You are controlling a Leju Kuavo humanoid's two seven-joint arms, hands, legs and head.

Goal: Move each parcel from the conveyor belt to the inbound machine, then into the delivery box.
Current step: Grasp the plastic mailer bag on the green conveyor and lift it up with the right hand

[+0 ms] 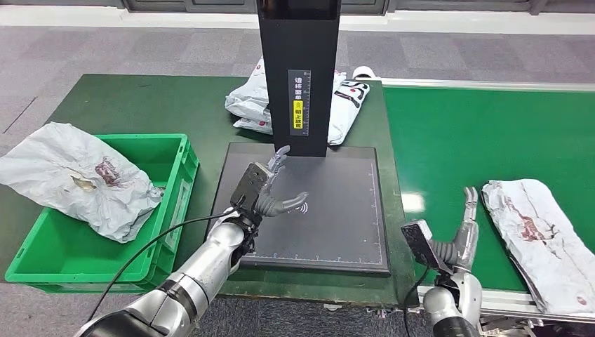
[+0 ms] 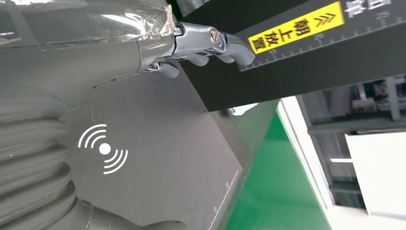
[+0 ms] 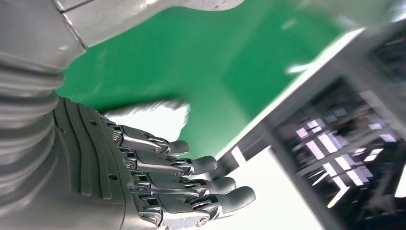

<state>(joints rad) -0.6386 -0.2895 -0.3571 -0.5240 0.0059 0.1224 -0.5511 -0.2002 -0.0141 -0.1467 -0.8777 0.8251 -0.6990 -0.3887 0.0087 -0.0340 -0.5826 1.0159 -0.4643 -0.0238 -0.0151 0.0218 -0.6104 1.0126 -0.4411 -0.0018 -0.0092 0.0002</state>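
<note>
Parcel (image 1: 540, 235) lies on conveyor belt (image 1: 484, 133), just beside right hand (image 1: 466, 225) on its outer side, apart from fingertips; long axis runs roughly along hand's reach, away from robot. Right hand nearer by far: fingers extended, close together, empty, back toward parcel. Left hand (image 1: 270, 186) spread, empty, hovers over inbound machine (image 1: 330, 210) pad. Another parcel (image 1: 77, 175) rests across rim of delivery box (image 1: 175, 161). Likely next: right hand sweeps sideways onto parcel.

The tall black scanner column (image 1: 299, 70) blocks the far edge of the flat black scanning plate (image 1: 337, 225), whose near surface lies bare, while the green conveyor belt (image 1: 449, 154) stays open beside the crumpled white parcel (image 1: 540, 235).
</note>
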